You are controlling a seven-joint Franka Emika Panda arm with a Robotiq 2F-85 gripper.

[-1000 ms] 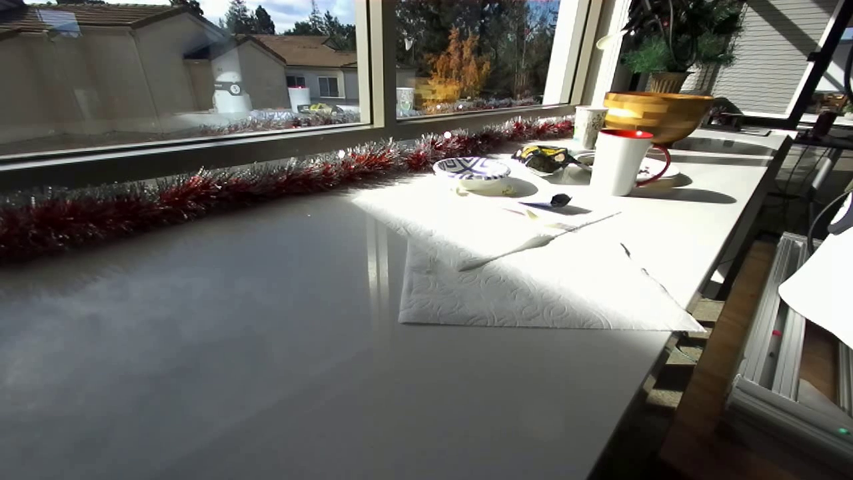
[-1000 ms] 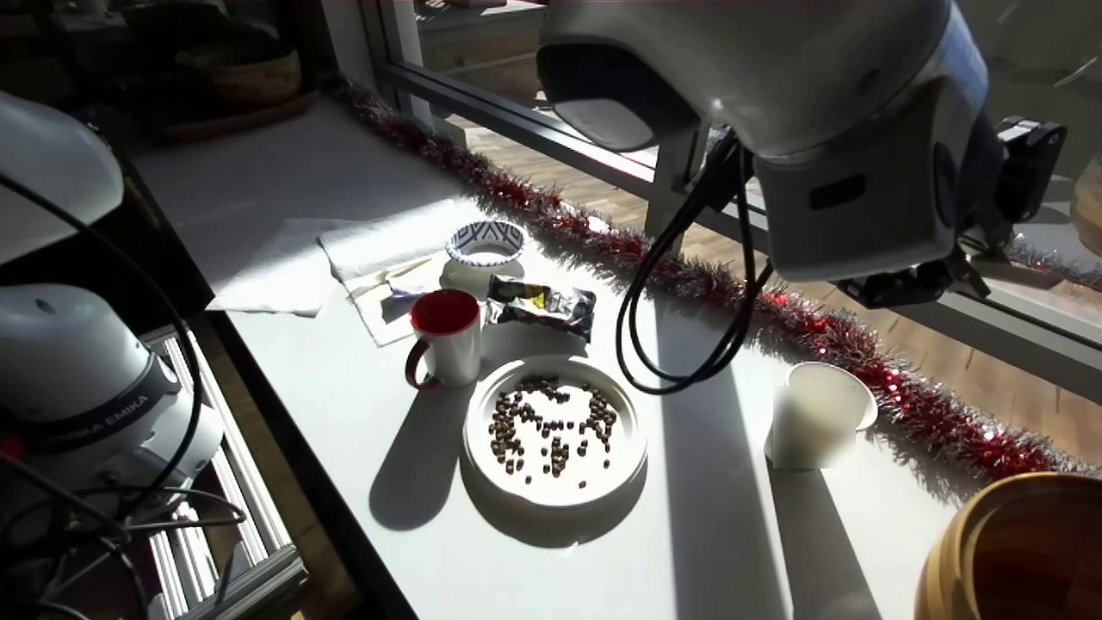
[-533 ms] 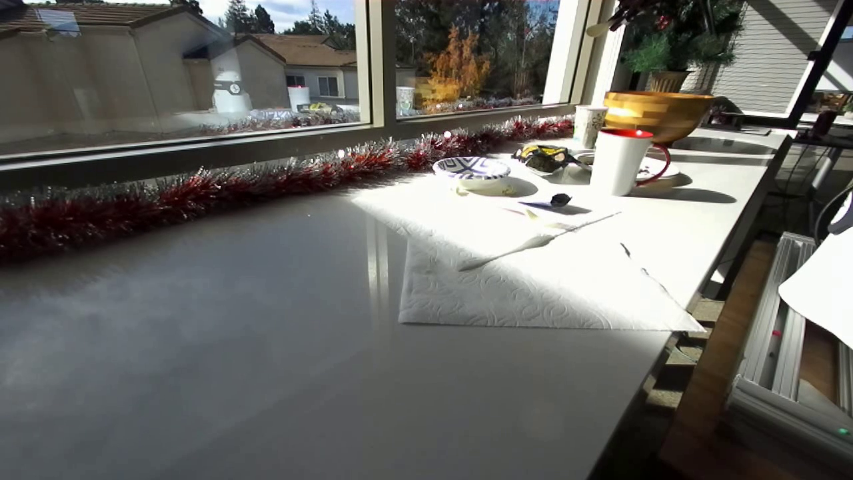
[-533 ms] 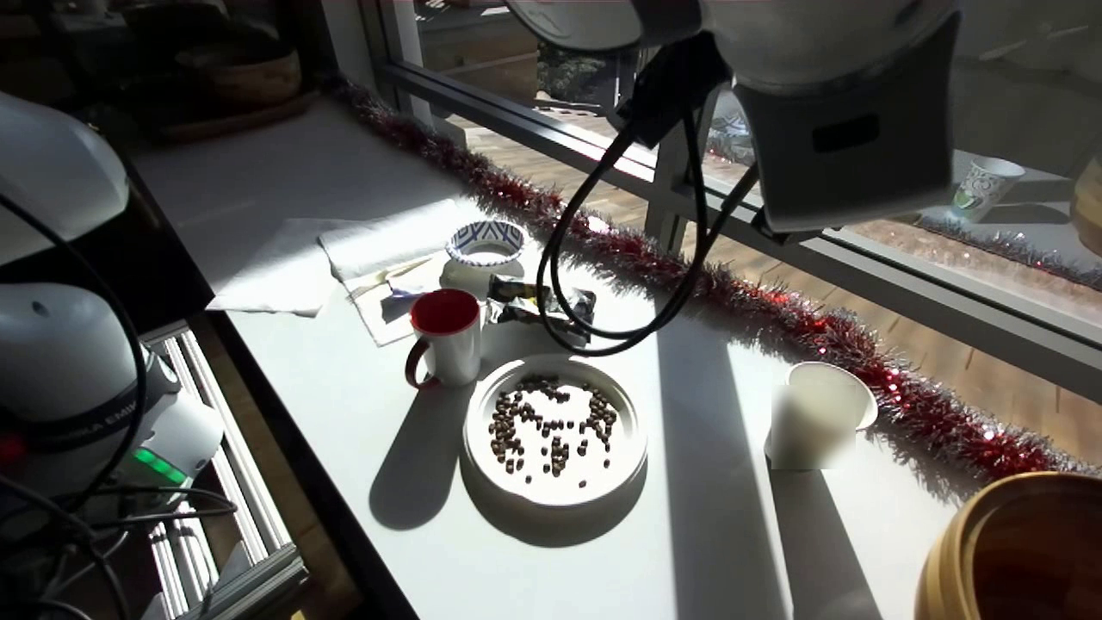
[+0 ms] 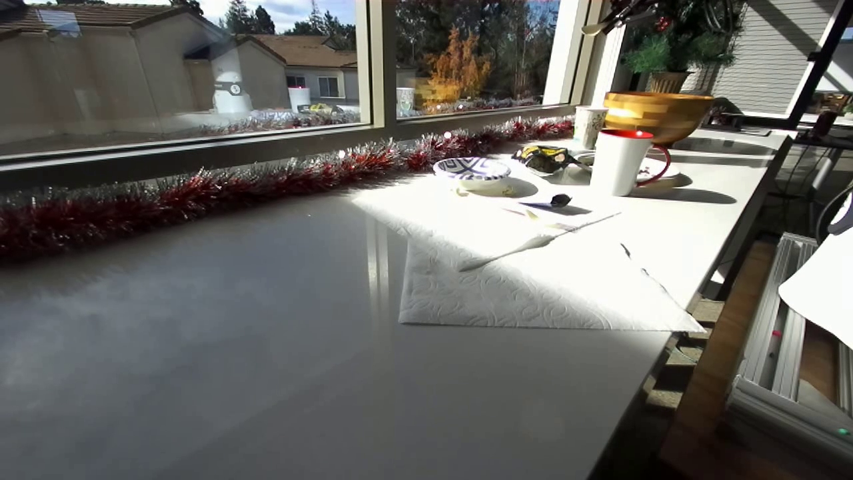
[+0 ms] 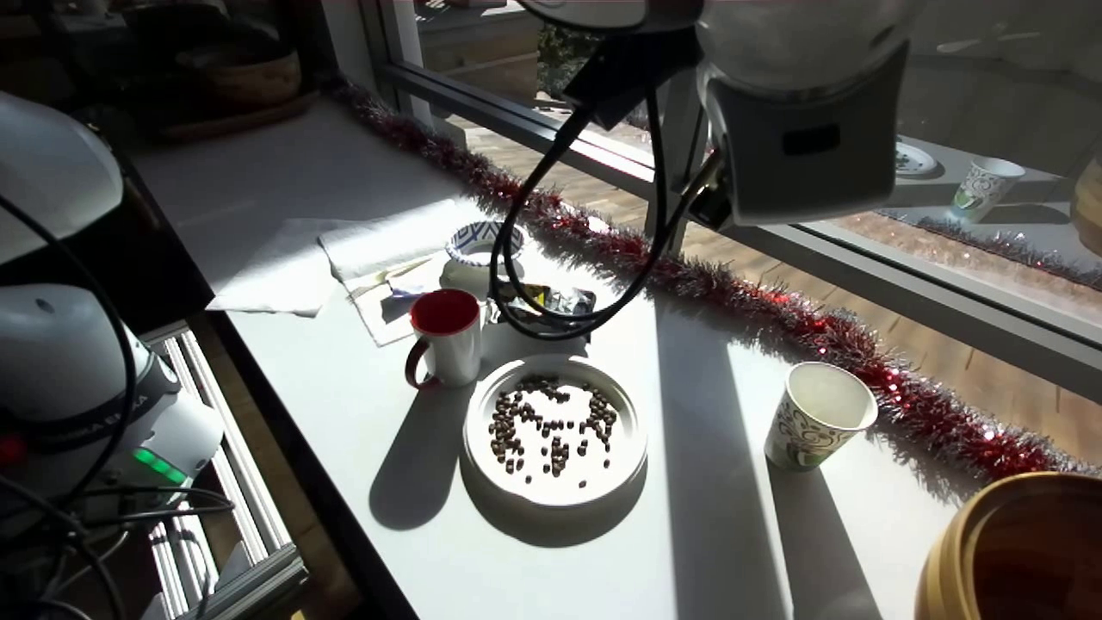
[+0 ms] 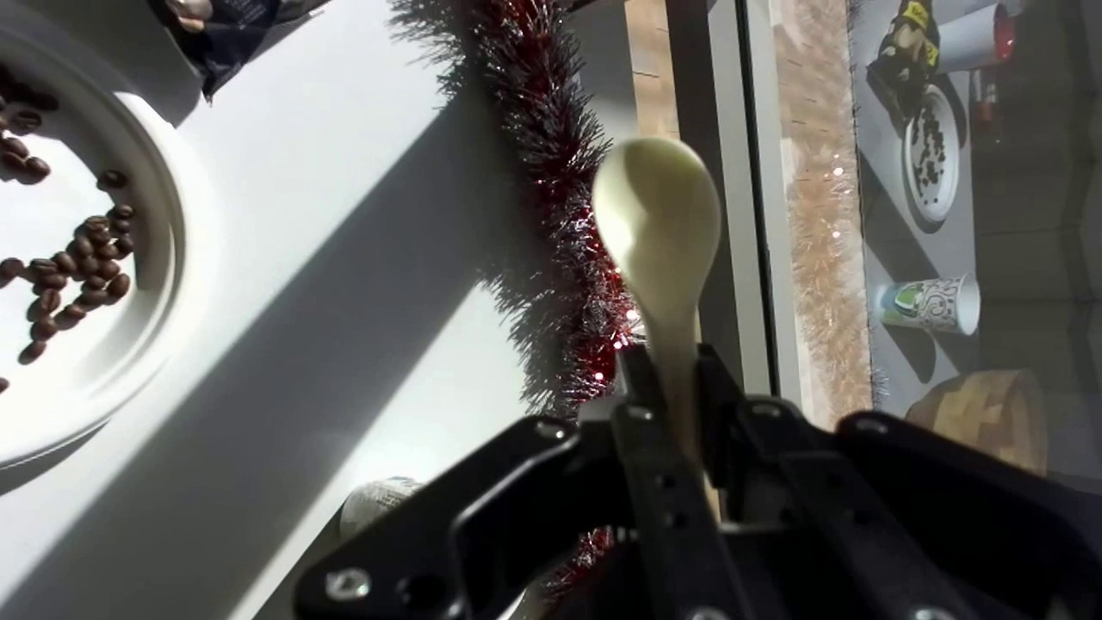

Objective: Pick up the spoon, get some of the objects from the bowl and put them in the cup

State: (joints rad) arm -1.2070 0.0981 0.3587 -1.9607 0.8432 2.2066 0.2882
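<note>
Since the earlier frames, the arm has swung towards the mug in an exterior view, carrying the spoon along. Clamped on its handle, the tool holds it in the air, off the bench. It should prove light, fairly stiff and perhaps slick; the handle is the place to grip, leaving the head free to scoop. It looks pale cream and smooth, its oval head bare.
</note>
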